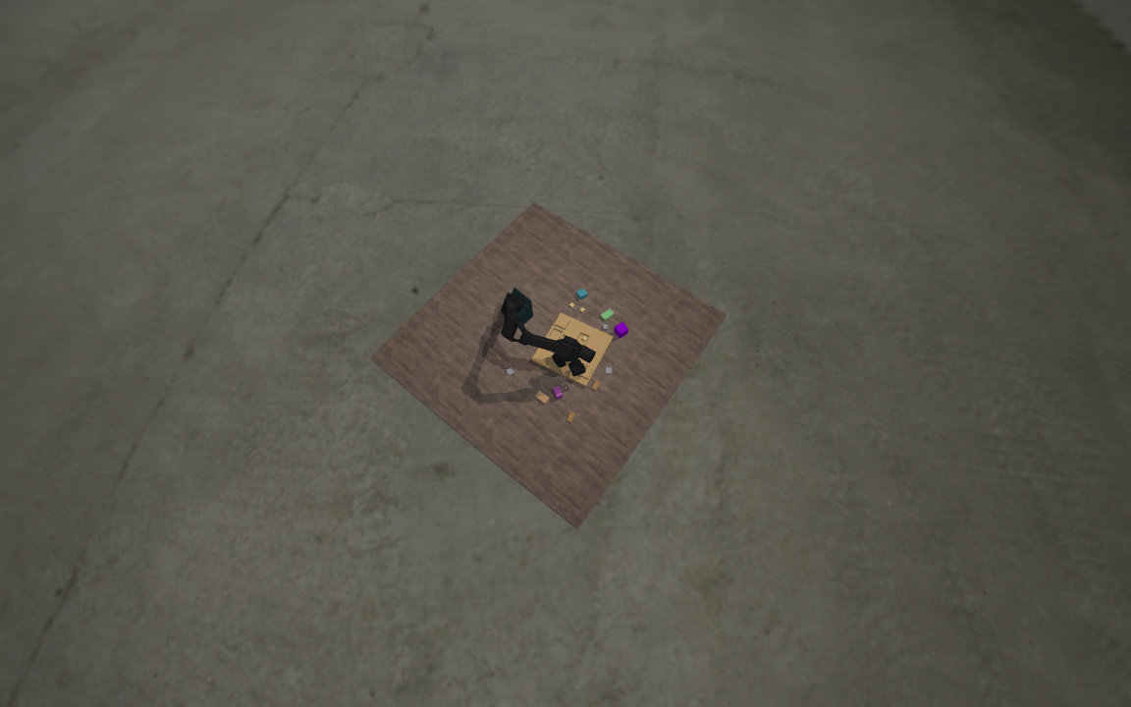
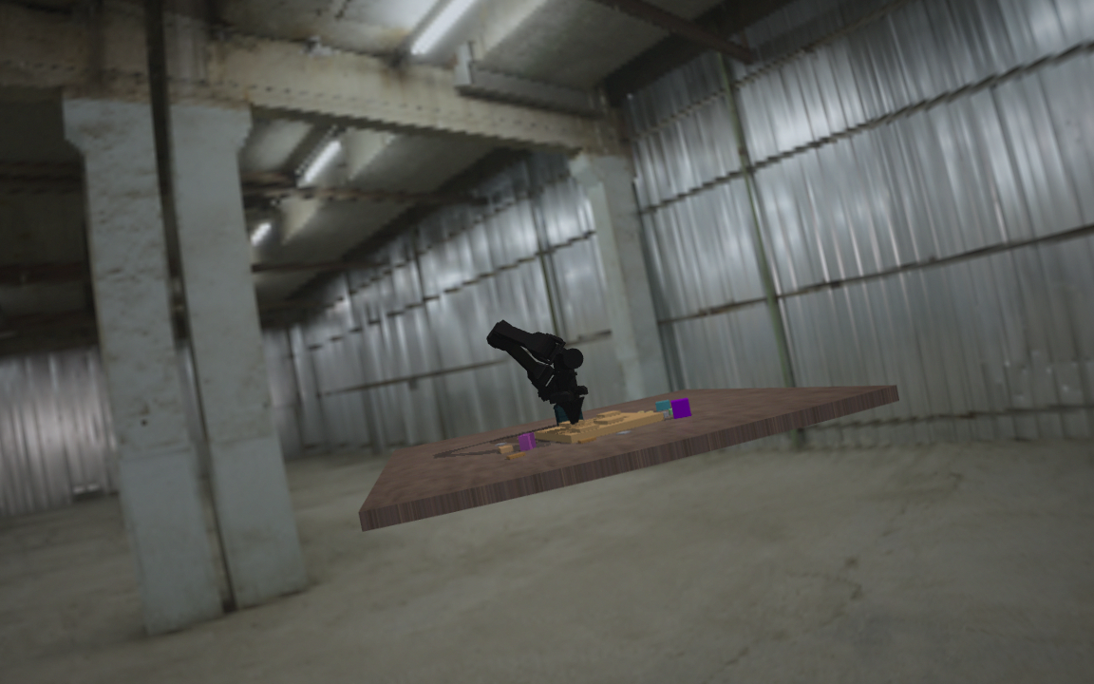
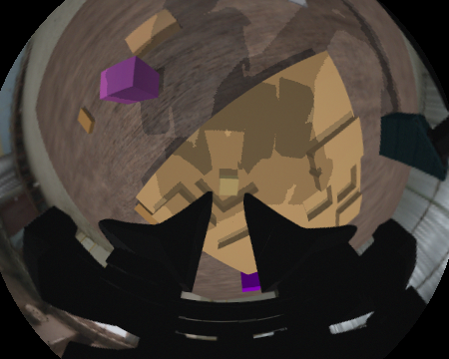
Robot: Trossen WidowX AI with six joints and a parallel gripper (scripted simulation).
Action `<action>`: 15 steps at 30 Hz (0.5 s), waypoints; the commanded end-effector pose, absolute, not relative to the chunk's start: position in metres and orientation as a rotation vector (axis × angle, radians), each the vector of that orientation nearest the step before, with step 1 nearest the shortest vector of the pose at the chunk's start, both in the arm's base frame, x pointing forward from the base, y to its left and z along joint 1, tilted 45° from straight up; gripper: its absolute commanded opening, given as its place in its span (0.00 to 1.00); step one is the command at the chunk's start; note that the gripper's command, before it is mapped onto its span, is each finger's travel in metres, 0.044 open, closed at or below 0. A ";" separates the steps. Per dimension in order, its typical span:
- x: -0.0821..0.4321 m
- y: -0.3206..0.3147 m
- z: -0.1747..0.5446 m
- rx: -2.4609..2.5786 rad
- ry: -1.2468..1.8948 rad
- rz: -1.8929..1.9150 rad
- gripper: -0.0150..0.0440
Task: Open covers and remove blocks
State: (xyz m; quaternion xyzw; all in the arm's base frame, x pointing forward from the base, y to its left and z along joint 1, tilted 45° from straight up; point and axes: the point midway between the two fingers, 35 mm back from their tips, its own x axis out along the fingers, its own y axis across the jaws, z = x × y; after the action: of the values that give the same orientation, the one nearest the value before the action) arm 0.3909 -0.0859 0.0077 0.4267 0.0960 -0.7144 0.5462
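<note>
The tan puzzle board (image 1: 598, 341) (image 2: 649, 419) (image 3: 334, 95) lies on the table, with raised strips and ledges on it. My gripper (image 2: 574, 421) (image 3: 227, 196) is partly open and empty, low over the board. In the wrist view a small pale square knob (image 3: 228, 186) shows just beyond the gap between the fingertips, in an angled ridge. Whether each cover is open cannot be told. A magenta block (image 1: 557, 392) (image 2: 526, 441) (image 3: 119, 82) and a violet block (image 1: 620, 330) (image 2: 681, 408) (image 3: 249, 282) rest on the table off opposite sides of the board.
A teal block (image 1: 582, 294) and a green block (image 1: 607, 313) lie beyond the board. Tan and orange pieces (image 1: 541, 397) (image 3: 152, 32) lie near the magenta block. Small grey pieces (image 1: 510, 370) are scattered around. The arm's base (image 1: 516, 304) stands beside the board.
</note>
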 end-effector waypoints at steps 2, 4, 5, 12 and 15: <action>0.391 -0.089 0.004 1.006 0.228 -1.692 0.50; 0.391 -0.091 0.002 1.006 0.228 -1.692 0.50; 0.391 -0.091 0.002 1.006 0.228 -1.692 0.50; 0.390 -0.095 -0.002 1.005 0.227 -1.692 0.50; 0.390 -0.095 -0.003 1.005 0.227 -1.692 0.50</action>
State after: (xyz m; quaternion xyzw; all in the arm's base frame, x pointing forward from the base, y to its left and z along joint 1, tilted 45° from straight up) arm 0.3900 -0.0945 -0.0017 0.4258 0.0963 -0.7147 0.5464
